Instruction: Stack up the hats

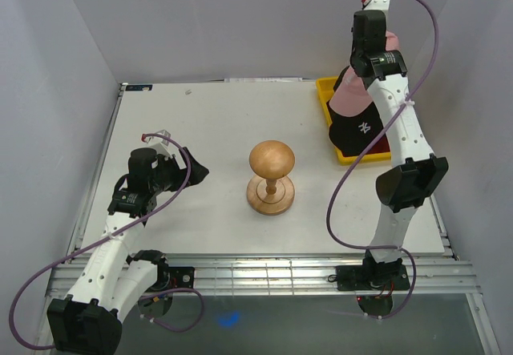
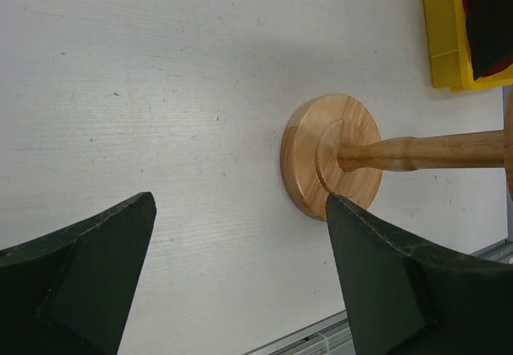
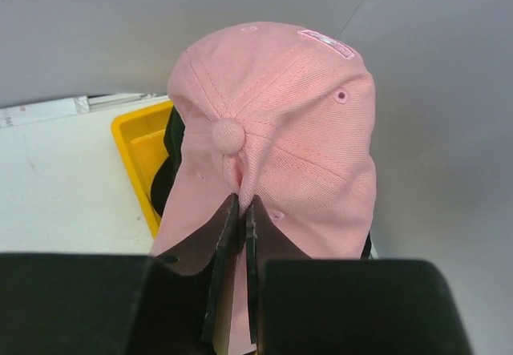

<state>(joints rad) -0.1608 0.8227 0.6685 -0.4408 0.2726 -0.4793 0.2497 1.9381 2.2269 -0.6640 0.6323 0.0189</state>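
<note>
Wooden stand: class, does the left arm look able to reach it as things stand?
Probably yes: the left gripper is open and empty, facing the wooden stand, with bare table between them.

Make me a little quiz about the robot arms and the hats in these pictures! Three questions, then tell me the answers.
1. True or false: the left gripper is shut on a hat.
2. Which colour is the hat that the right gripper pinches? A pink, B blue, C white.
3. Fill the gap: the black cap lies in the ______ tray.

Key
1. False: its jaws are open with nothing between them.
2. A: it is the pink cap.
3. Yellow: it is the yellow tray.
</note>
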